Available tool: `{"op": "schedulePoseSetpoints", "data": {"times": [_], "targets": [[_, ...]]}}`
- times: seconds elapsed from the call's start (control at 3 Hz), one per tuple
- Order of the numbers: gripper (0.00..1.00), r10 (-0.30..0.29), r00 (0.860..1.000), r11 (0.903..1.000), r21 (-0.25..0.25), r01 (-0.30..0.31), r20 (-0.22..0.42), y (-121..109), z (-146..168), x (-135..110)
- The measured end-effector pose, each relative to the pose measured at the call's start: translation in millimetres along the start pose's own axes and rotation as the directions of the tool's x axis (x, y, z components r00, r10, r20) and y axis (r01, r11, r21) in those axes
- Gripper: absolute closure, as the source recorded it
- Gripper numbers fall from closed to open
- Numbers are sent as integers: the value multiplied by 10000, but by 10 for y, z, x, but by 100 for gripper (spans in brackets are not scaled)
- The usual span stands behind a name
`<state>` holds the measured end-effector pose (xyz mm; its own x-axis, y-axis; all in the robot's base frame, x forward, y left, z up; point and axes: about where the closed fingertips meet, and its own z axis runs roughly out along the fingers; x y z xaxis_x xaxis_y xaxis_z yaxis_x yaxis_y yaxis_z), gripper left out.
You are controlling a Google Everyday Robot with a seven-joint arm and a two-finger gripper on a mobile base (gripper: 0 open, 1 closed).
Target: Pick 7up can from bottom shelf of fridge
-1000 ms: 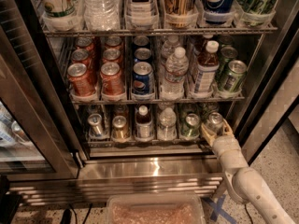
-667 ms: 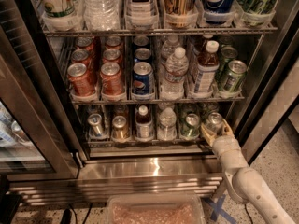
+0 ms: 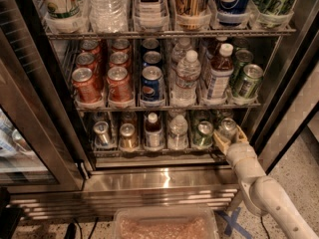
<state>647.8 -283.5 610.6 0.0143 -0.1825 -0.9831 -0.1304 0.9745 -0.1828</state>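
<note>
The fridge (image 3: pixel 279 108) stands open in the camera view. Its bottom shelf (image 3: pixel 164 151) holds a row of cans and small bottles in lanes. A green 7up can (image 3: pixel 228 128) with a silver lid stands at the front of the rightmost lane. My gripper (image 3: pixel 230 137) reaches in from the lower right, with a finger on each side of this can, closed against it. The can stands upright on the shelf. Another green can (image 3: pixel 203 133) stands in the lane just left of it.
Left of the green cans on the bottom shelf are a water bottle (image 3: pixel 178 131), a dark bottle (image 3: pixel 153 129) and two cans (image 3: pixel 127 136). The middle shelf (image 3: pixel 164 105) hangs low above them. The glass door (image 3: pixel 30 133) stands at the left, and a steel base with grille (image 3: pixel 149 193) lies below.
</note>
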Motion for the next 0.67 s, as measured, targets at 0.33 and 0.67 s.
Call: {"op": "schedulePoseSetpoints", "data": {"times": [0.33,0.67], "targets": [[100,238,9993,9995,-215,-232,283,-30,-13,-269],[100,117,9988,9992,-388,-99,475,-73,-74,-532]]}}
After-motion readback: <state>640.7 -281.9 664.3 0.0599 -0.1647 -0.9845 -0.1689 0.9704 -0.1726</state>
